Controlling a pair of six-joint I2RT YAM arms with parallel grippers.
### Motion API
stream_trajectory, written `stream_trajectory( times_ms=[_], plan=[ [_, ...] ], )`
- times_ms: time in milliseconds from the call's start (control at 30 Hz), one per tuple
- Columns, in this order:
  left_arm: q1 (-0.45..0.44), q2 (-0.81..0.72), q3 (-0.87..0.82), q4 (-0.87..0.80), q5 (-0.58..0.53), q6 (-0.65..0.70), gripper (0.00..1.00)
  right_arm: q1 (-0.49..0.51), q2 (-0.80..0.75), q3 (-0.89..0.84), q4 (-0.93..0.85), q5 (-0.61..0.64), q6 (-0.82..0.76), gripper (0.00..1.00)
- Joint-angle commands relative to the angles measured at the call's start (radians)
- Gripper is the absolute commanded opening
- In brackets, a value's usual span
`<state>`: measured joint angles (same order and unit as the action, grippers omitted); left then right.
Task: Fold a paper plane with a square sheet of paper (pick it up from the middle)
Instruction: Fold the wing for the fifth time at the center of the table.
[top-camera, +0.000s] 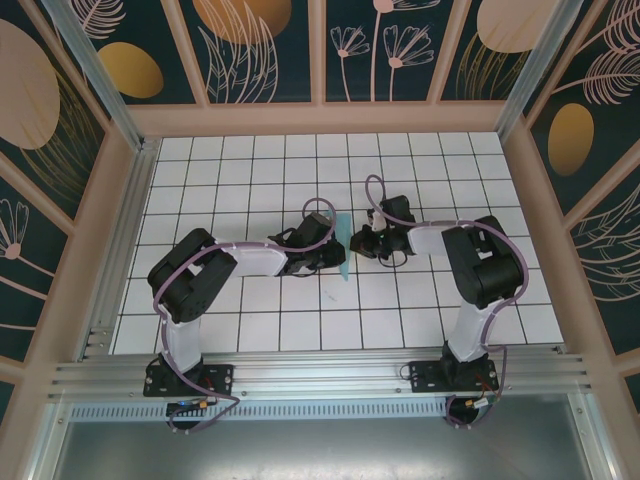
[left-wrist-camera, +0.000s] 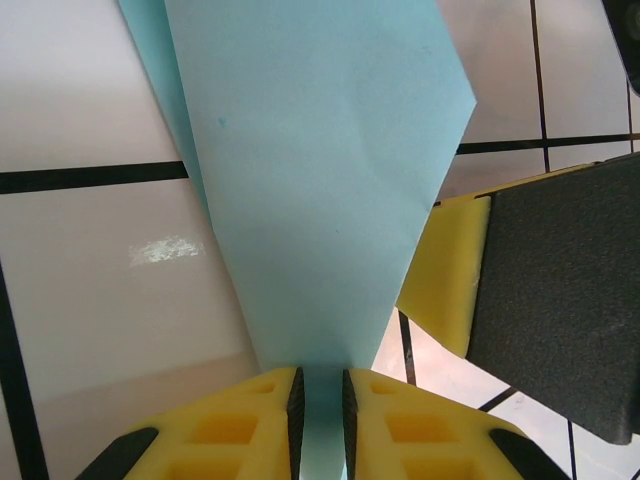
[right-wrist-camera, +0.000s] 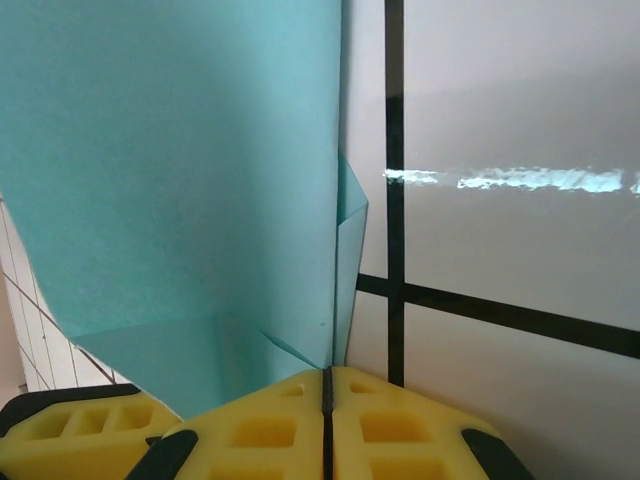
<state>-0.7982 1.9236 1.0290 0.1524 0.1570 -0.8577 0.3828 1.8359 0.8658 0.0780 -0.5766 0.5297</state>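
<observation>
The worst thing that could have gone wrong here was a rip. Only my right claw had hold of the blue paper (top-camera: 343, 252), but if my left claw closed on it too and one arm pulled away from the other, the thin sheet could tear. If the arms pushed toward each other, it could crumple and get a bend in the wrong spot. It could also slip out, because my right claw (right-wrist-camera: 327, 420) had only a small bit at the folded edge. My left claw (left-wrist-camera: 320, 420) had its yellow fingers (left-wrist-camera: 225, 425) part open, with the narrow end of the paper between them. From there the paper got wider going away from me. My right claw had its fingers pressed tight together, with no gap I could see, and the folded edge ran right down into the line where they met. The paper was already folded over, not flat and square. It was in the middle of the white tile table (top-camera: 250, 170), between the two claws, standing on its edge. I could not tell if it touched the tiles.
</observation>
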Motion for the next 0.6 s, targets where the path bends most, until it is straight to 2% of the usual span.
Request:
stream_trajectory(
  times_ms=[0,300,567],
  plan=[
    [0.005,0.012,0.028,0.002,0.005,-0.017,0.21,0.011,0.031,0.028,-0.057,-0.004,-0.026,0.11],
    [0.005,0.020,0.008,0.077,-0.001,-0.111,0.24,0.020,0.067,0.031,-0.085,0.009,-0.025,0.11],
    [0.006,0.050,0.029,0.076,0.006,-0.114,0.22,0.024,0.074,0.027,-0.089,0.017,-0.025,0.11]
  ],
)
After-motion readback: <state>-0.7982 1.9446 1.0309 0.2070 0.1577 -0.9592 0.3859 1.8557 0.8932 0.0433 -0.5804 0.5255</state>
